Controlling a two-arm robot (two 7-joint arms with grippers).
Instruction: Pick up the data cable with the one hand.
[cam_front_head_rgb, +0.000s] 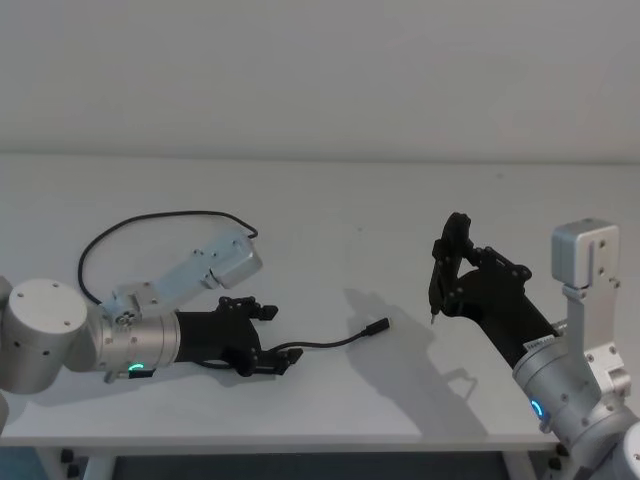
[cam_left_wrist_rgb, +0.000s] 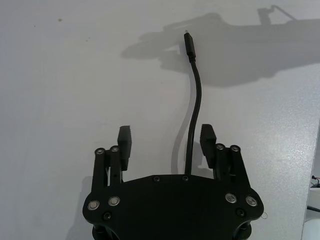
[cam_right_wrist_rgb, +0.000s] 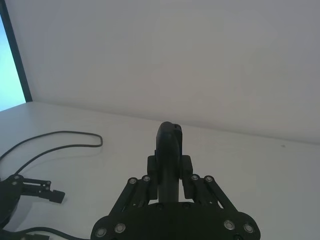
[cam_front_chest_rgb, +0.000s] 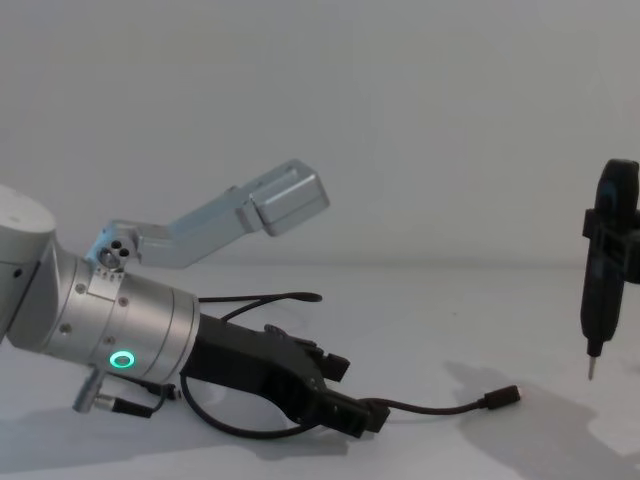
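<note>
Table-level, left end effector (cam_left_wrist_rgb: 166, 136) astride data cable (cam_left_wrist_rgb: 195, 95), right (cam_right_wrist_rgb: 170, 167) clasping tool (cam_front_chest_rgb: 594, 310)

We see a black cable (cam_front_head_rgb: 335, 344) on a plain white table (cam_front_head_rgb: 350, 200). Its plug (cam_left_wrist_rgb: 190, 47) is black too, with a tip that looks silvery, though it is too small for us to be sure. The left gripper (cam_left_wrist_rgb: 166, 134) is black, its wrist (cam_front_chest_rgb: 120, 320) silver with a ring (cam_front_chest_rgb: 122, 360) glowing green. The right gripper (cam_right_wrist_rgb: 170, 167) is black, like its tool (cam_front_chest_rgb: 605, 270), whose tip (cam_front_chest_rgb: 589, 372) is pale. We note a blue light (cam_front_head_rgb: 537, 409) on the silver right wrist (cam_front_head_rgb: 575, 385). The wall (cam_front_head_rgb: 320, 70) is plain pale grey.
</note>
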